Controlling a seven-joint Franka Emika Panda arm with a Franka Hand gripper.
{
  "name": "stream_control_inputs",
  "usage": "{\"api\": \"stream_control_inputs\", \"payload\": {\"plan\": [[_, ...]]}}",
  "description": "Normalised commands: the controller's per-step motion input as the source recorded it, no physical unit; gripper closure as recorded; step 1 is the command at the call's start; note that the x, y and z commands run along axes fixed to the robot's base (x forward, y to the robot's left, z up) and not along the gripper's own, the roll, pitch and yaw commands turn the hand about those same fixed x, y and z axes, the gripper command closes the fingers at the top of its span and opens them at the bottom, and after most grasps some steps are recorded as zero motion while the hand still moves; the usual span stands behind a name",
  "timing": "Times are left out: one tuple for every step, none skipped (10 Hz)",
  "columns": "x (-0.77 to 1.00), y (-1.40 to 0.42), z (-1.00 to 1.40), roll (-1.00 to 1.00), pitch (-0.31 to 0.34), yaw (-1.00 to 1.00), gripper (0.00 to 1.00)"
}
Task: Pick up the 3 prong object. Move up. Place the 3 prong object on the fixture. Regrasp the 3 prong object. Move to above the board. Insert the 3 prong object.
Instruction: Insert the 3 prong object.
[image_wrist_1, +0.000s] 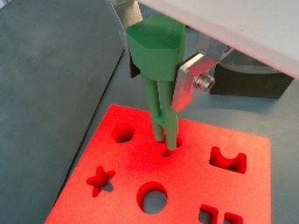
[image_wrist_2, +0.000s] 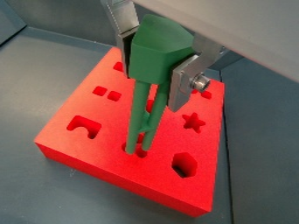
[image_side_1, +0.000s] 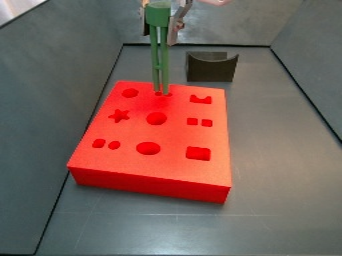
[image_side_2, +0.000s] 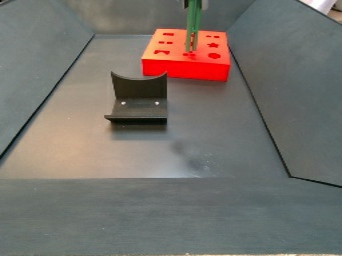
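- Closest to the wrist, the gripper (image_wrist_2: 158, 66) is clamped on the broad head of the 3 prong object (image_wrist_2: 149, 87), which hangs upright.
- Farther down, its thin prongs reach the board (image_wrist_2: 93, 149) at the small holes; they look light, stiff and easily bent, so the thick head is the sound hold.
- Beyond the board, the fixture (image_side_1: 210, 67) stands empty.

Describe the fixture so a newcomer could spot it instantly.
Start at the big red board on the dark floor, where the gripper holds the green 3 prong object upright. The fixture stands apart beyond one board edge. It alone is small, dark, with a concave top.
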Motion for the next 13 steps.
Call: {"api": "stream_control_inputs", "payload": {"plan": [[0.39,0.00,-0.17,-0.01,0.004,-0.61,1.00],[0.17,0.00,-0.19,-0.02,0.056,-0.79,1.00],[0.14,0.00,0.00,0.00,0.054,-0.09,1.00],[0.00,0.00,-0.07,0.00,0.001,-0.09,1.00],[-0.03,0.00,-0.09,0.05,0.000,-1.00,1.00],[-0.04,0.00,-0.05,0.04,0.027,-1.00,1.00],[-0.04,0.00,0.00,0.00,0.001,-0.50,1.00],[-0.03,0.00,0.00,0.00,0.000,0.00,1.00],[0.00,-0.02,0.00,0.00,0.000,-1.00,1.00],[0.00,0.00,0.00,0.00,0.000,-1.00,1.00],[-0.02,-0.01,0.01,0.00,0.000,-0.55,1.00],[0.00,0.00,-0.01,0.01,0.000,0.00,1.00],[-0.04,0.00,-0.14,0.10,0.000,-0.01,1.00]]}}
